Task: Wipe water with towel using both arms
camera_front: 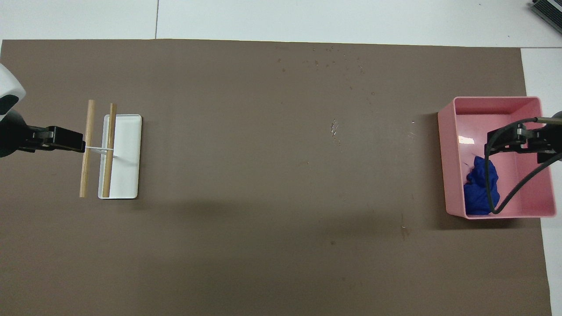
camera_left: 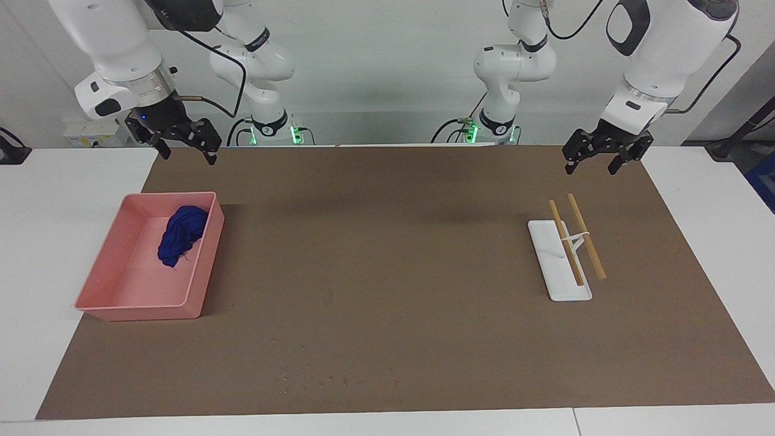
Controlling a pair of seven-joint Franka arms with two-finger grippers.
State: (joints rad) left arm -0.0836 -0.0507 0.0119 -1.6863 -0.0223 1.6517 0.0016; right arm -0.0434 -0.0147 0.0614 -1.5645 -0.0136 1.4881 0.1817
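A crumpled dark blue towel (camera_left: pixel 180 235) lies in a pink tray (camera_left: pixel 145 306) at the right arm's end of the brown mat; it also shows in the overhead view (camera_front: pixel 476 191). Small water drops (camera_left: pixel 339 378) speckle the mat near its edge farthest from the robots, also visible from overhead (camera_front: pixel 333 59). My right gripper (camera_left: pixel 187 154) hangs open and empty in the air over the tray. My left gripper (camera_left: pixel 591 165) hangs open and empty in the air beside the wooden rack (camera_front: pixel 79 145).
A white rack base (camera_left: pixel 560 275) with two wooden rods (camera_left: pixel 586 236) across a wire stand sits at the left arm's end of the mat, seen from overhead too (camera_front: pixel 127 171). White table surrounds the mat (camera_left: pixel 387 242).
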